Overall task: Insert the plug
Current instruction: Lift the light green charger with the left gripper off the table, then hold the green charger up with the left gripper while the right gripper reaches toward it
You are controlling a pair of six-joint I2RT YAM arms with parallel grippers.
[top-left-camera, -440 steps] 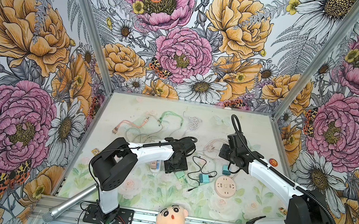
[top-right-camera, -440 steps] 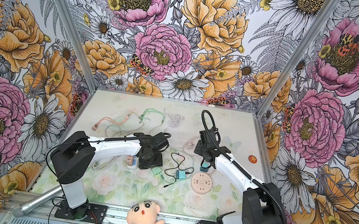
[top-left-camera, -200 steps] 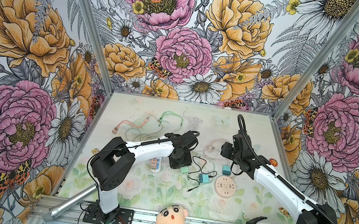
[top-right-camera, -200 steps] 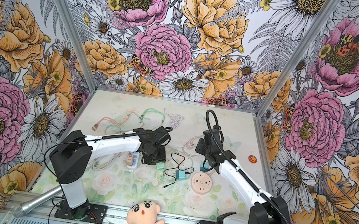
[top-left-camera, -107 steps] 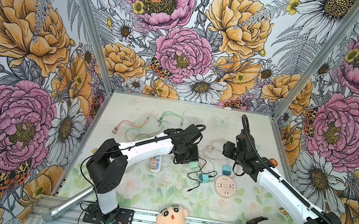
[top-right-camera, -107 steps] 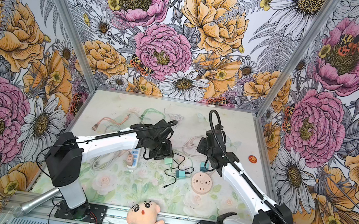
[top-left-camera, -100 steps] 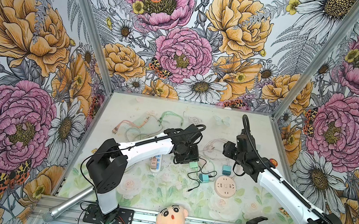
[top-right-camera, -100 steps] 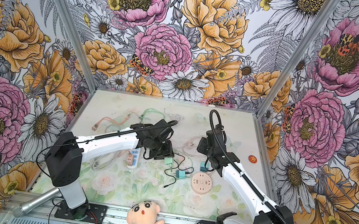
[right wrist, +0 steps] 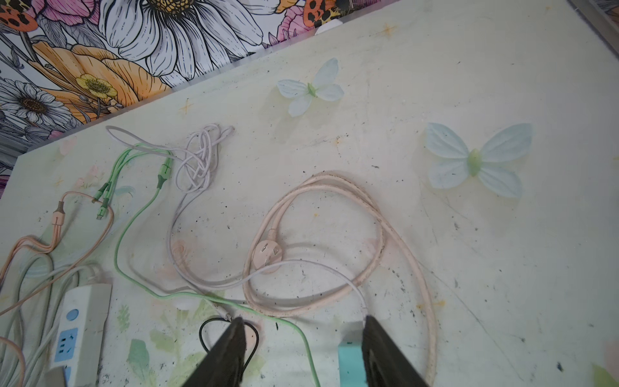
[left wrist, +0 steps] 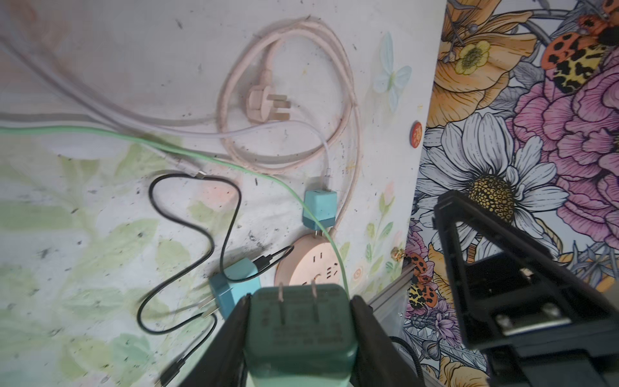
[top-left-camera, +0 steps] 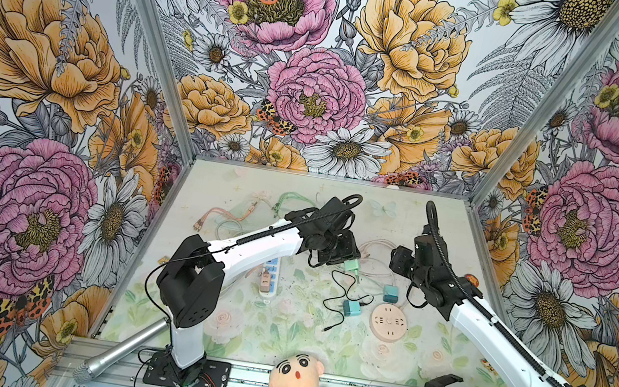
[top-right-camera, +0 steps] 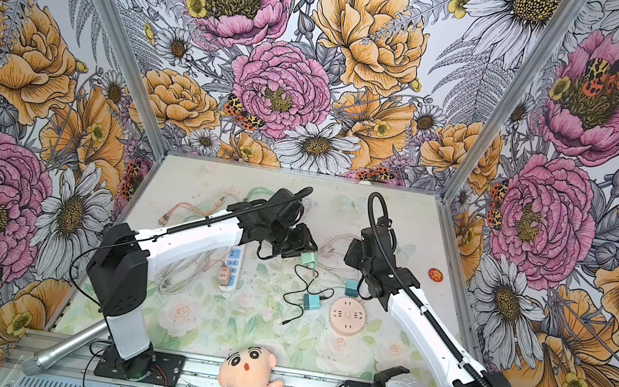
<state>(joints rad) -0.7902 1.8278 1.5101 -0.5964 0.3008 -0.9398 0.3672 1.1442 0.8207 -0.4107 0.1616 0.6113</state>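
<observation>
Left fingers (left wrist: 234, 338) grip green plug (left wrist: 298, 323); blue adapters (left wrist: 320, 207), cable (left wrist: 239, 201) crowd round socket (left wrist: 313, 264).

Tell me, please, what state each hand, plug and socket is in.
left hand, shut on green plug
right hand, open, empty
green plug, held, not inserted
round socket, flat, nothing plugged in
blue adapter with black cable, lying unplugged
blue adapter with white cable, lying unplugged
</observation>
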